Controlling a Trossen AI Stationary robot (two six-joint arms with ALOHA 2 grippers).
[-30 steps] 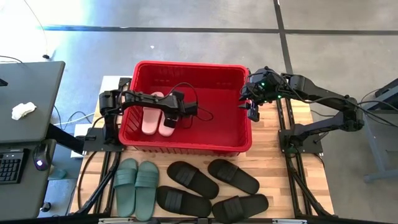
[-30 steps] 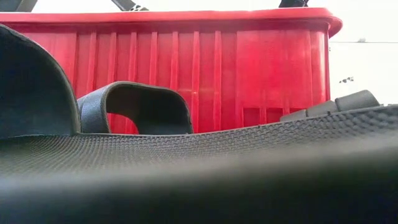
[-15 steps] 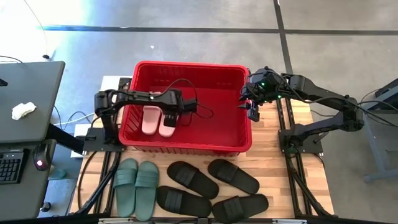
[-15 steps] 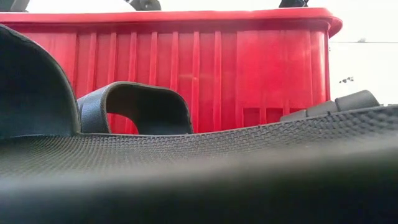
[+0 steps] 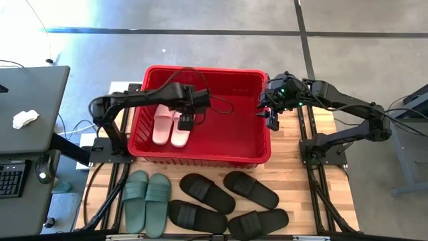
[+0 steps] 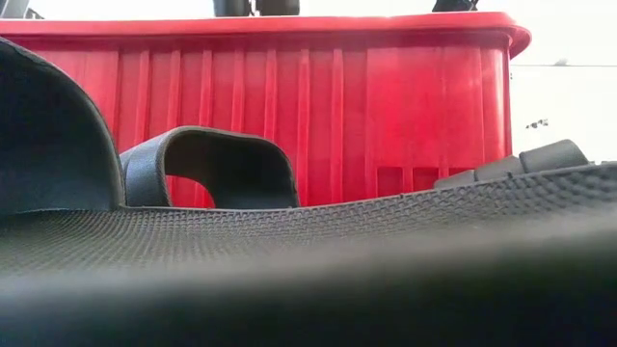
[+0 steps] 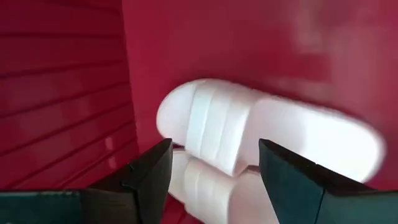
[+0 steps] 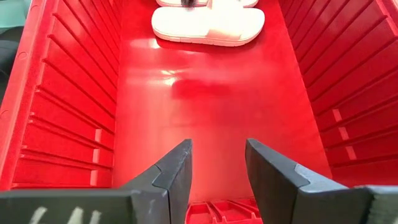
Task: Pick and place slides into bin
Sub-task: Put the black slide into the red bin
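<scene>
The red bin stands on the table's far half. Two pale pink slides lie side by side, soles down, on its floor near its left wall. My left gripper hangs open above them, clear of both, and shows over the pair in the high view. My right gripper is open over the bin's right rim; it points down into the bin, with nothing between its fingers. On the near half lie a sage green pair and several black slides.
In the low view a black slide's sole fills the foreground, with a black strap behind it, in front of the bin's ribbed wall. Most of the bin's floor is bare red plastic. A desk stands left of the table.
My left gripper has gone straight up from the pink slides inside the bin and tipped a little. The pink pair has stayed flat on the bin's floor. My right arm has kept still.
</scene>
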